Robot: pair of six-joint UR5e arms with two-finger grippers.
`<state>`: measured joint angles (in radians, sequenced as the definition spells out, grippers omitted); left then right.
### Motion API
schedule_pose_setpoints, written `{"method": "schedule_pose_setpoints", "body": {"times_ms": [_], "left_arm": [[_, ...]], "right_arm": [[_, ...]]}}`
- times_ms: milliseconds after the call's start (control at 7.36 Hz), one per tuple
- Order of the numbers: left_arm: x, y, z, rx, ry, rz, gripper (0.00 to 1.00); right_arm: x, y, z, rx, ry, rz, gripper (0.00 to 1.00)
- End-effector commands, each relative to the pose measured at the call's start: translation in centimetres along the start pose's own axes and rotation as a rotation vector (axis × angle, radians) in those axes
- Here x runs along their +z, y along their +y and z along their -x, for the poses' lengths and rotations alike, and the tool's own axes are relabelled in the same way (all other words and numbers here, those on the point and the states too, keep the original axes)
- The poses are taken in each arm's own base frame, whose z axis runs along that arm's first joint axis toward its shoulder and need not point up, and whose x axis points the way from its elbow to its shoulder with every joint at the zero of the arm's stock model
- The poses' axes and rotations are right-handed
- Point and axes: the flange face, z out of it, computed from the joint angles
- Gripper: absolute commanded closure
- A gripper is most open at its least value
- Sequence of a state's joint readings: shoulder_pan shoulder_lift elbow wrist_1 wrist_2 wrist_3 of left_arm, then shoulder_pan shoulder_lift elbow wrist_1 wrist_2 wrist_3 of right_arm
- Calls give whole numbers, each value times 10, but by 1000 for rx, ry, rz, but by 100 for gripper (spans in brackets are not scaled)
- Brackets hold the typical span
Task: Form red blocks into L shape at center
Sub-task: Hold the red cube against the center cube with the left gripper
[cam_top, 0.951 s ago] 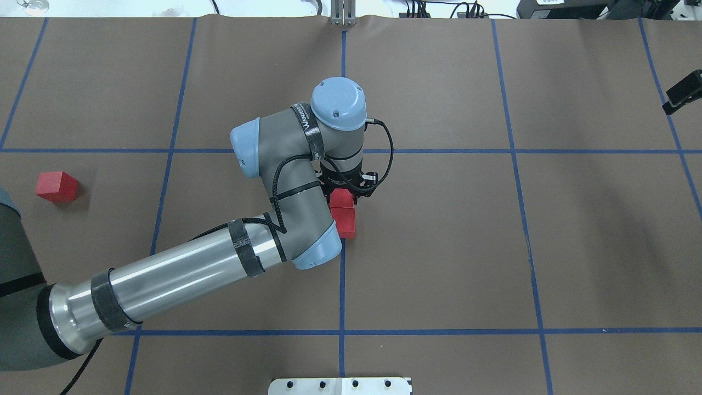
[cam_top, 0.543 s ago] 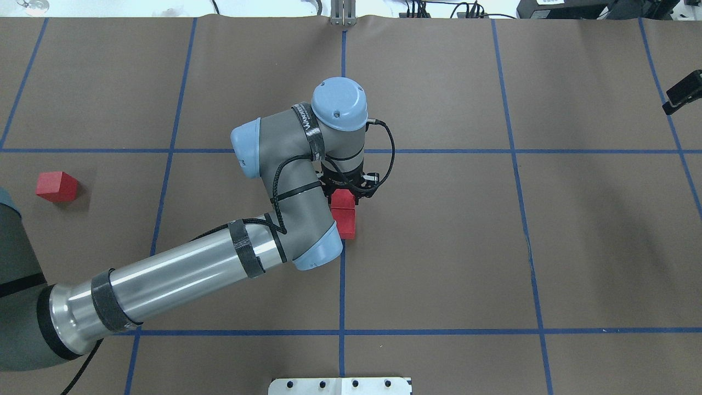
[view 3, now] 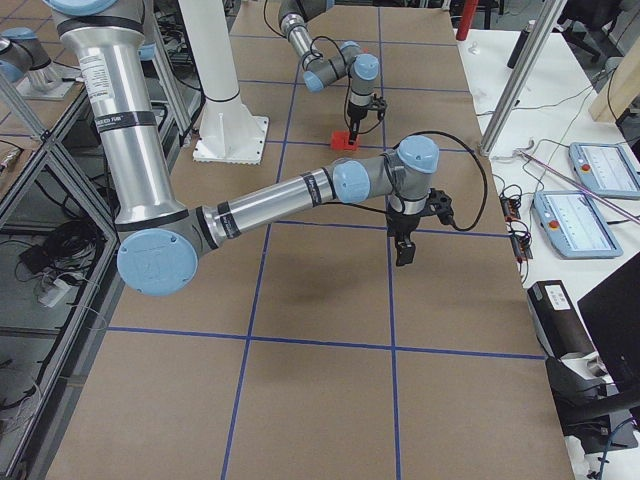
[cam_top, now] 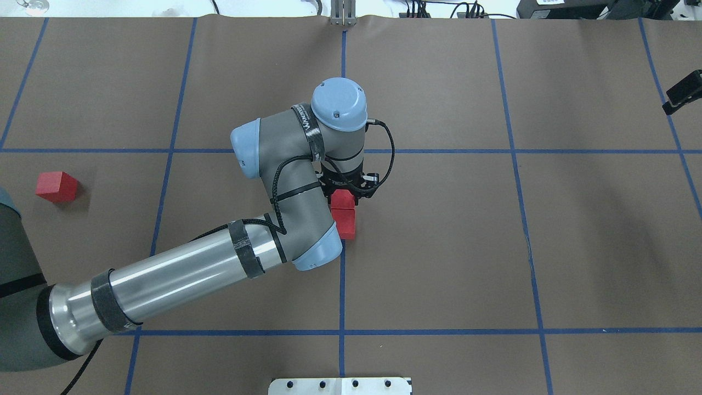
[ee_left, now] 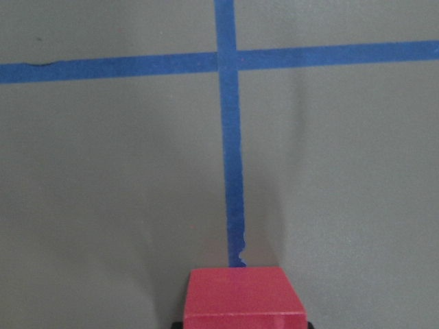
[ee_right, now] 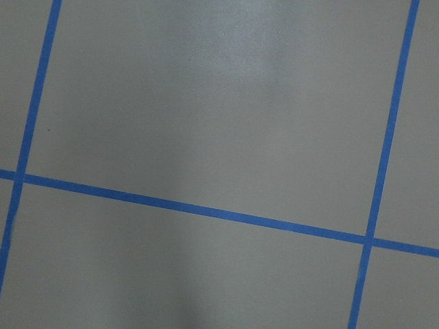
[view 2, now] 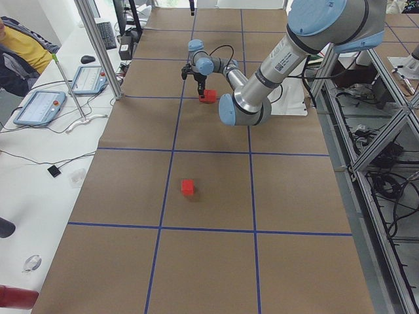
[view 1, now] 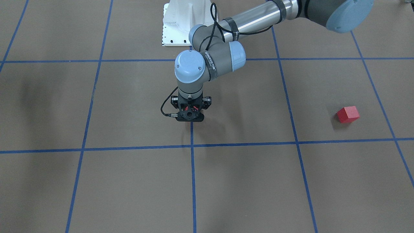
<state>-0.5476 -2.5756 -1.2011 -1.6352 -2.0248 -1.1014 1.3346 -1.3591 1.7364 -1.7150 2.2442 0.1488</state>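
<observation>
My left gripper (cam_top: 349, 192) points down at the table's centre, by the blue tape crossing. In the left wrist view a red block (ee_left: 240, 298) sits between its fingertips, which touch both its sides. From overhead that block (cam_top: 343, 199) lies right behind a second red block (cam_top: 346, 223), the two in a row along the centre line. The third red block (cam_top: 56, 186) lies alone at the far left, and it also shows in the front view (view 1: 347, 114). My right gripper (cam_top: 683, 92) hangs at the right edge, and it is open.
The brown table cover carries a blue tape grid (cam_top: 342, 274). The white robot base plate (cam_top: 340, 385) sits at the near edge. The left forearm (cam_top: 181, 280) slants across the near-left squares. The right wrist view shows only cover and tape.
</observation>
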Motion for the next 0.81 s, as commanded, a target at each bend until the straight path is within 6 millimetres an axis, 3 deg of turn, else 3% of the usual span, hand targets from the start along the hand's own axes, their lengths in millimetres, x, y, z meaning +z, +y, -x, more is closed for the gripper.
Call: {"method": "schedule_pose_setpoints", "body": {"times_ms": [0, 136, 272, 407, 679], "left_arm": [[0, 0, 0, 0, 0, 0, 41], [0, 0, 0, 0, 0, 0, 38], [0, 0, 0, 0, 0, 0, 28], [1, 2, -1, 4, 1, 2, 2], [-1, 2, -2, 3, 4, 0, 0]], "right_arm": [[1, 1, -1, 1, 0, 1, 0], [0, 0, 0, 0, 0, 0, 0], [0, 0, 0, 0, 0, 0, 0], [0, 0, 0, 0, 0, 0, 0], [0, 0, 0, 0, 0, 0, 0]]}}
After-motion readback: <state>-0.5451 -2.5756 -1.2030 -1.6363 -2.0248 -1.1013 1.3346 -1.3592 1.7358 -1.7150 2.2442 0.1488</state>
